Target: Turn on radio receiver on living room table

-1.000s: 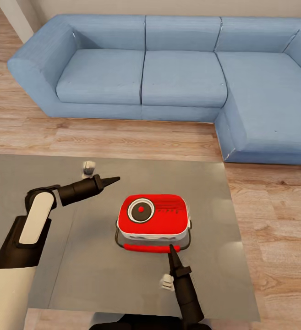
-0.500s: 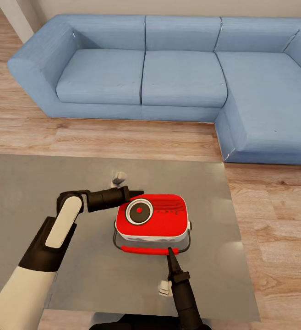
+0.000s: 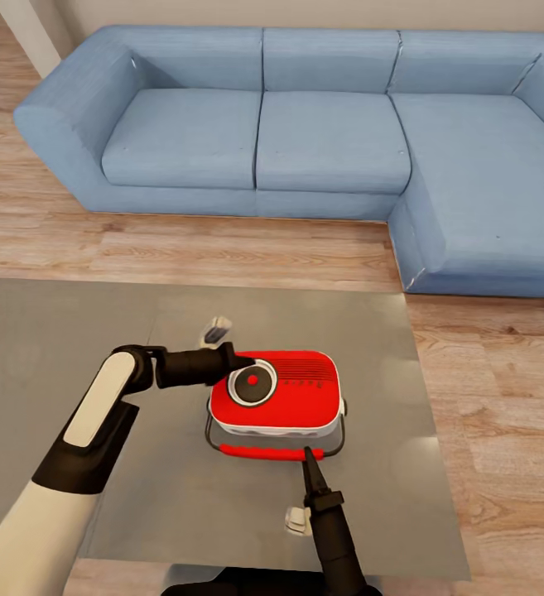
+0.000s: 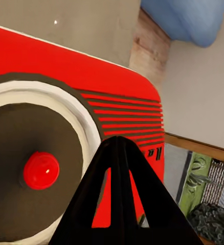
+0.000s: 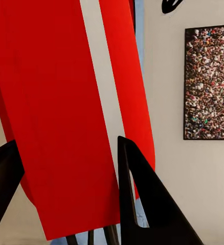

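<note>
The left gripper [image 3: 240,362] has its two fingers pressed together with nothing between them, and its tip is right at the edge of the round black dial [image 3: 252,382] with a red dot on the radio receiver [image 3: 276,393]. The red radio sits near the middle of the grey table [image 3: 56,331]. The right gripper [image 3: 310,458] is spread wide around the radio's near end, by its red handle [image 3: 272,452].

Bright, even, sharp simulator light
</note>
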